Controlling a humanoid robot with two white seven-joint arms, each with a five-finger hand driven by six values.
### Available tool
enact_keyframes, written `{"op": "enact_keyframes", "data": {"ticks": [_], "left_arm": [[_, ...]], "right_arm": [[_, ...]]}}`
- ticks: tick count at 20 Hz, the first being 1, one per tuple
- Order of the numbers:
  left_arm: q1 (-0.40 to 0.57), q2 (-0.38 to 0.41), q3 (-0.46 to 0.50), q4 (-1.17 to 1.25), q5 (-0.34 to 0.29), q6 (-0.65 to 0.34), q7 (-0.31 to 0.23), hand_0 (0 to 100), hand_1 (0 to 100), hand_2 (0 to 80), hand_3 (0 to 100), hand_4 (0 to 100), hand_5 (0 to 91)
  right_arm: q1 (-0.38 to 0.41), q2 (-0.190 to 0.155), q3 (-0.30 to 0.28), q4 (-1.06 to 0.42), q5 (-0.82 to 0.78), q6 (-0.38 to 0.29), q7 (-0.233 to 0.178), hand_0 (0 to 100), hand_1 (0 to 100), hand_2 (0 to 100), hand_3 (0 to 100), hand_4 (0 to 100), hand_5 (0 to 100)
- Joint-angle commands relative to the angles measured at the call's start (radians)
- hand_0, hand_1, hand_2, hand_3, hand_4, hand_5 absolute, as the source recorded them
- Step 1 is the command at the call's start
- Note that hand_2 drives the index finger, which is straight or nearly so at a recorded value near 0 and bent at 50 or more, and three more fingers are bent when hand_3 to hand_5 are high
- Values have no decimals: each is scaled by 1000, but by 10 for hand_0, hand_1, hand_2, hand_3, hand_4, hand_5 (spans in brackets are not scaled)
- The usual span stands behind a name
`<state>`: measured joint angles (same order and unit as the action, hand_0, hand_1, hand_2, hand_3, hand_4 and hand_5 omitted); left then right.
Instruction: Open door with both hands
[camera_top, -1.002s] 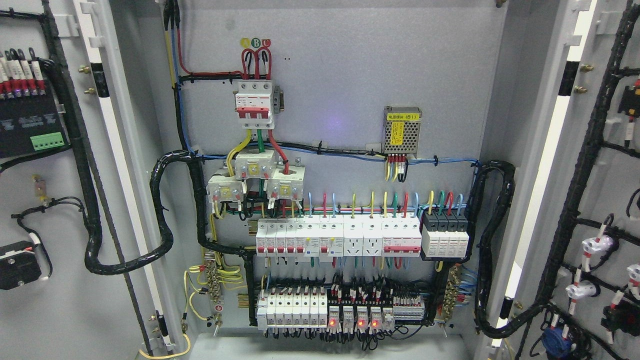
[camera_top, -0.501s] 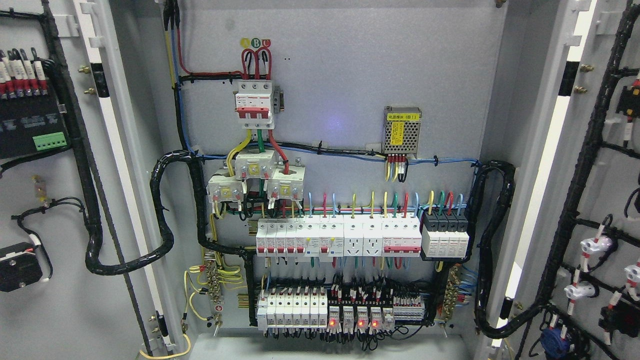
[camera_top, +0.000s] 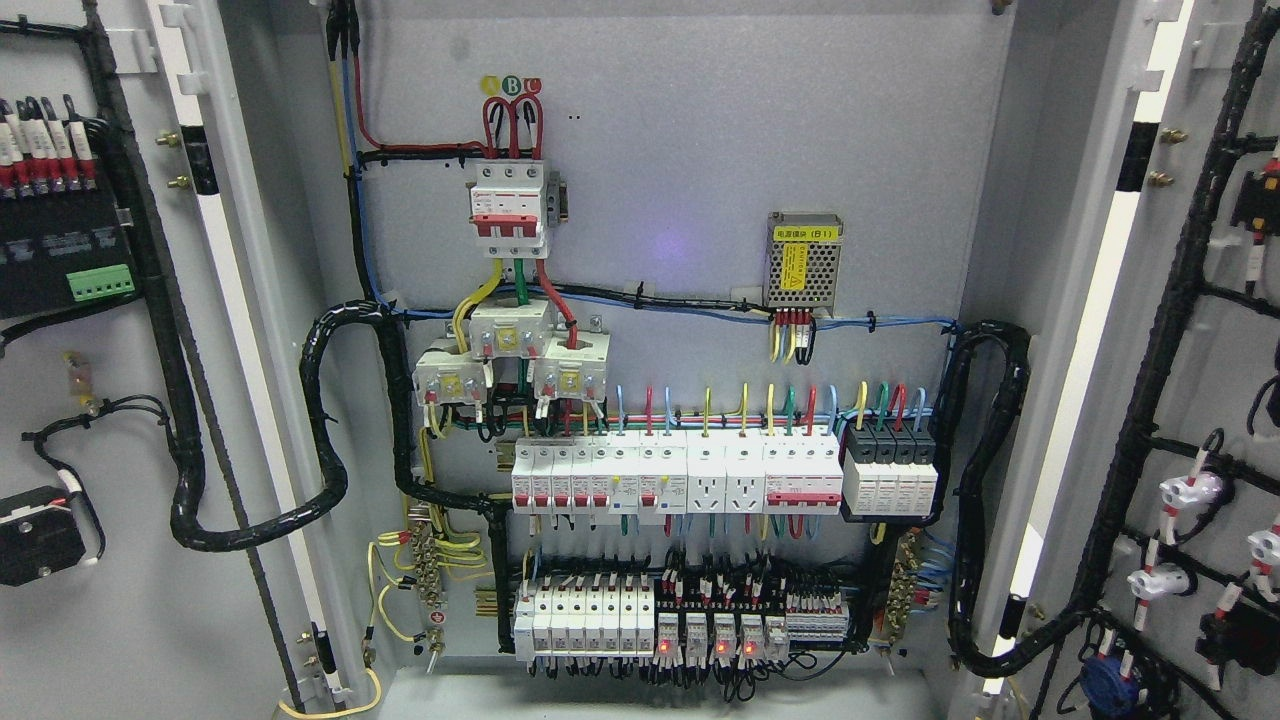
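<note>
Robot body: none of it shows anywhere in the frame, edge to edge.
Arms: out of sight.
Hands: out of sight.
Person: none visible.

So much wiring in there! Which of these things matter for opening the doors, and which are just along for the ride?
Part of the job:
- left door, swung open
- right door, swung open
No robot hand shows.

Just there:
- main breaker
- mesh power supply
- white breaker row
- lower relays with red lights
- black cable loom
</note>
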<state>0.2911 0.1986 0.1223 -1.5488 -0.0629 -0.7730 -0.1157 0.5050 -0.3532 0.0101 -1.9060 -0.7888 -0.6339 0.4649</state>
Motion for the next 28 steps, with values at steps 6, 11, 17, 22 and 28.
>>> {"op": "enact_keyframes", "data": {"ticks": [6, 11, 17, 22, 28], "left_arm": [[-154, -211, -142, 1355, -100, -866, 8, 0, 0, 0, 0, 0, 0], [-354, -214, -144, 1797, -95, -349, 7, 0, 0, 0, 0, 0, 0], [-360, -257, -144, 1664, -94, 603, -2, 0, 0, 0, 0, 0, 0], [-362, -298, -145, 1638, -55, 836, 5, 0, 0, 0, 0, 0, 0], [-359, -295, -145, 1639, 9, 831, 2, 0, 0, 0, 0, 0, 0]], "right_arm": [[-25, 244, 407, 919, 186, 0, -3, 0, 0, 0, 0, 0, 0], [-144, 347, 395, 1485, 184, 11, -5, 0, 0, 0, 0, 0, 0], [-243, 415, 363, 1837, 186, 198, -17, 0, 0, 0, 0, 0, 0], [-247, 418, 360, 1834, 212, 417, -138, 0, 0, 0, 0, 0, 0], [-267, 419, 332, 1832, 255, 502, -331, 0, 0, 0, 0, 0, 0]]}}
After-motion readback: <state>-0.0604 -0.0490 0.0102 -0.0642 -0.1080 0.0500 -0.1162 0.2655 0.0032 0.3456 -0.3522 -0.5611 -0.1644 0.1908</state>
